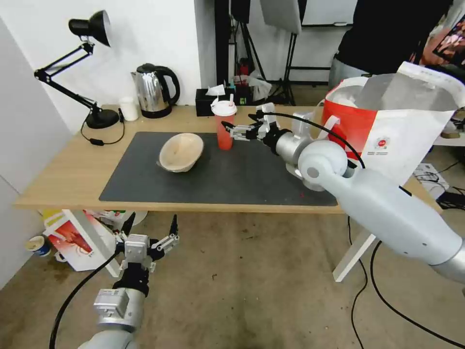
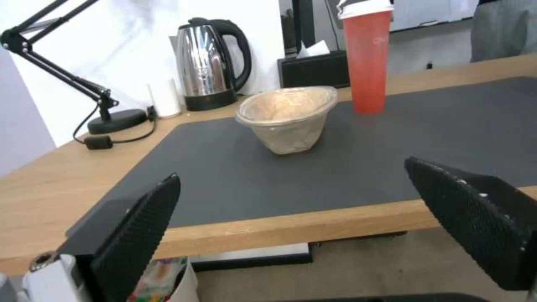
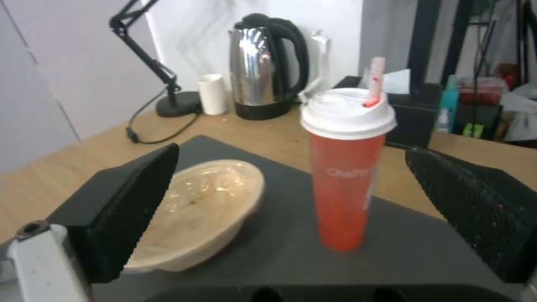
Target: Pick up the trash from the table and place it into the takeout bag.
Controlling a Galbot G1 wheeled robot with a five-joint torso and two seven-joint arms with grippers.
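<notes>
The right gripper (image 1: 236,129) reaches out over the dark grey mat (image 1: 242,179) with its fingers spread wide, the red drink cup (image 1: 224,125) standing upright just ahead of the fingertips and not yet touched. In the right wrist view the cup (image 3: 347,167) sits between the two black pads (image 3: 134,201), farther out than they are, its white lid (image 3: 348,113) on and a straw poking from it.

The beige bowl (image 1: 181,151) lies tilted on the mat, to the robot's left of the cup and apart from it — its mouth faces partly sideways. The takeout bag (image 1: 397,126) stands open at the right end of the table (image 1: 63,179), silver lining showing.

The left gripper (image 1: 149,228) hangs below the table's near edge, over the floor, its fingers released and holding nothing; from its wrist camera the bowl (image 2: 288,117) and cup (image 2: 366,58) appear beyond the table edge.

At the back stand a kettle (image 1: 154,90), a desk lamp (image 1: 82,68) and a small white cup (image 1: 129,108).
</notes>
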